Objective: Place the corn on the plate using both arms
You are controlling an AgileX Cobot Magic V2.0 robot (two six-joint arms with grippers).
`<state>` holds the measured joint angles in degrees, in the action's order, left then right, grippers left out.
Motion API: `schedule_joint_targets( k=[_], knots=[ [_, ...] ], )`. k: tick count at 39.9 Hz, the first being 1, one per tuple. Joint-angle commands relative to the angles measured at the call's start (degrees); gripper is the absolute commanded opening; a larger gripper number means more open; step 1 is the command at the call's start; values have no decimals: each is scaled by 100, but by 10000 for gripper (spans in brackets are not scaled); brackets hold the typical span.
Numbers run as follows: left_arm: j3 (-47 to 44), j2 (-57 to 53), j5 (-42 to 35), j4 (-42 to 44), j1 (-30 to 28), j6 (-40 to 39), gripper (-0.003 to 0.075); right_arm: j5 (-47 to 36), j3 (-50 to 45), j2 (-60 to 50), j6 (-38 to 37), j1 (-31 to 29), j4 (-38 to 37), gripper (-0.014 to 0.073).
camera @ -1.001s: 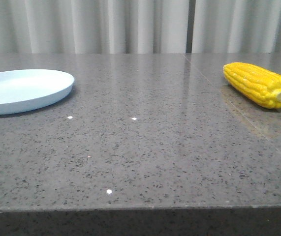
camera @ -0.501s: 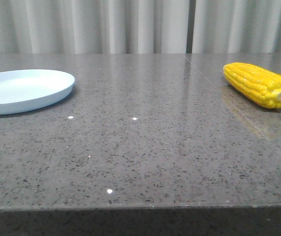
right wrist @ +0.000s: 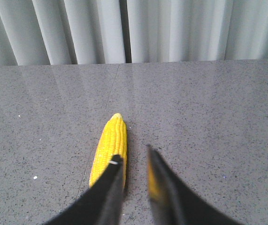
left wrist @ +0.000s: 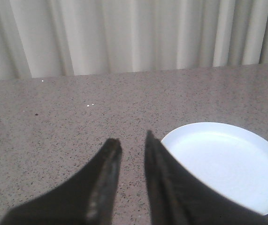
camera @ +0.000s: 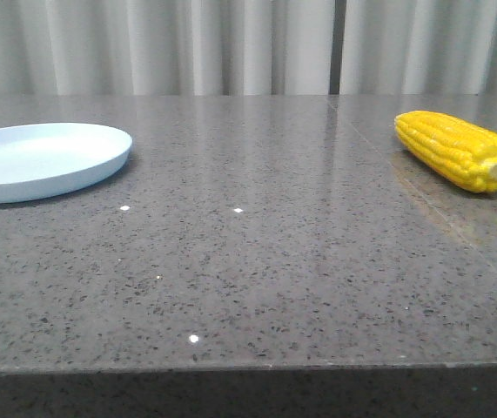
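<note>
The yellow corn (camera: 457, 150) lies on its side at the table's far right, pale stub end toward the front. The pale blue plate (camera: 43, 161) sits empty at the far left. Neither gripper shows in the front view. In the left wrist view my left gripper (left wrist: 132, 138) is open and empty above the table, with the plate (left wrist: 223, 159) close beside one finger. In the right wrist view my right gripper (right wrist: 134, 154) is open and empty; the corn (right wrist: 109, 143) lies lengthwise on the table just beyond it, partly hidden behind one finger.
The table is a grey speckled stone slab (camera: 248, 261) with a seam line running past the corn. Pale curtains (camera: 231, 43) hang behind the far edge. The table's front edge runs along the bottom of the front view.
</note>
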<state>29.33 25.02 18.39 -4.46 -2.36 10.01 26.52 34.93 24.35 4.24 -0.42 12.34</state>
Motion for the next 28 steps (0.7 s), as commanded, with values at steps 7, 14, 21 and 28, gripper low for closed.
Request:
schedule_joint_targets(
  k=[7, 14, 21, 28],
  knots=[
    [222, 67, -706, -40, 3, 10, 654, -403, 205, 76, 45, -23, 8, 580],
    [222, 67, -941, -51, 3, 10, 631, -403, 205, 76, 45, -23, 8, 581],
    [257, 236, -948, -181, 3, 10, 598, -403, 205, 76, 45, -23, 8, 581],
    [812, 1281, -395, -181, 3, 18, 549, -397, 205, 76, 45, -23, 8, 581]
  ],
)
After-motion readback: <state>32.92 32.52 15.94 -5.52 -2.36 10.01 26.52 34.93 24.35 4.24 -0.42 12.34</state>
